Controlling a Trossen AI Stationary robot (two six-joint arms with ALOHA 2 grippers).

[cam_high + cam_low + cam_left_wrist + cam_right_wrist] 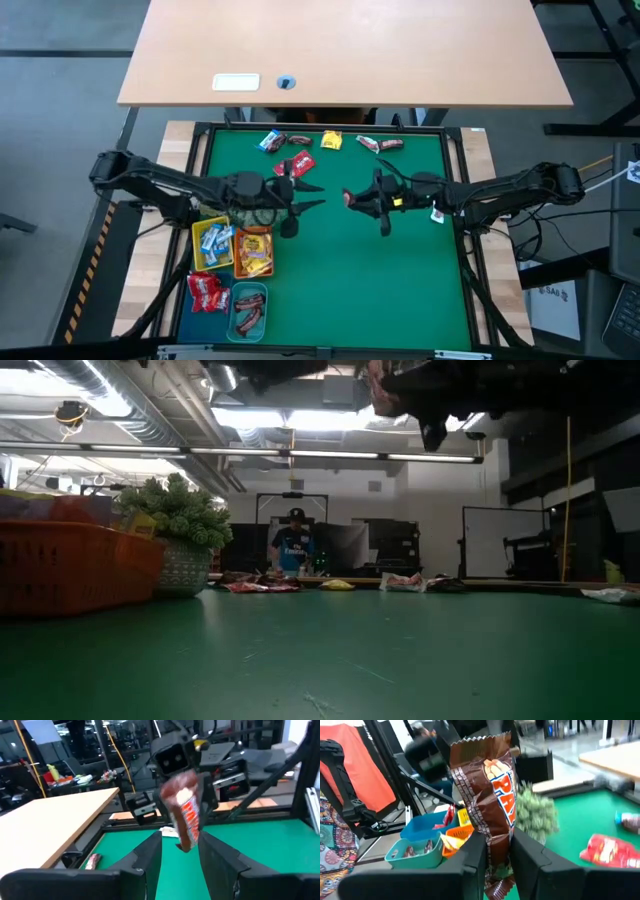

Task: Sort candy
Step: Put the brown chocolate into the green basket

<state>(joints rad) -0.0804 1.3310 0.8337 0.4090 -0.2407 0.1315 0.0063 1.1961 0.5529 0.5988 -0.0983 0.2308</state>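
Observation:
My right gripper [347,197] is shut on a dark brown candy bar [487,785] above the middle of the green table [400,290]. My left gripper [322,195] faces it from the table's left with its fingers open. In the left wrist view the bar [186,815] shows just beyond that gripper's fingertips [155,840], and I see no touch. More candy [300,140] lies loose along the far edge, with a red packet [298,165] nearer. Sorted candy lies in small trays [253,252] at the near left. My right gripper pinches the brown bar between its two fingers at one end of the wrapper [496,847]. The fingers come level from the table's right and the bar stands upright across them. The bar is lifted clear of the table.
Yellow [212,243], orange and teal [248,310] trays and a heap of red packets [205,290] fill the near left corner. A spiky plant ball [180,515] stands beside them, under my left arm. A person [293,545] stands beyond the far edge.

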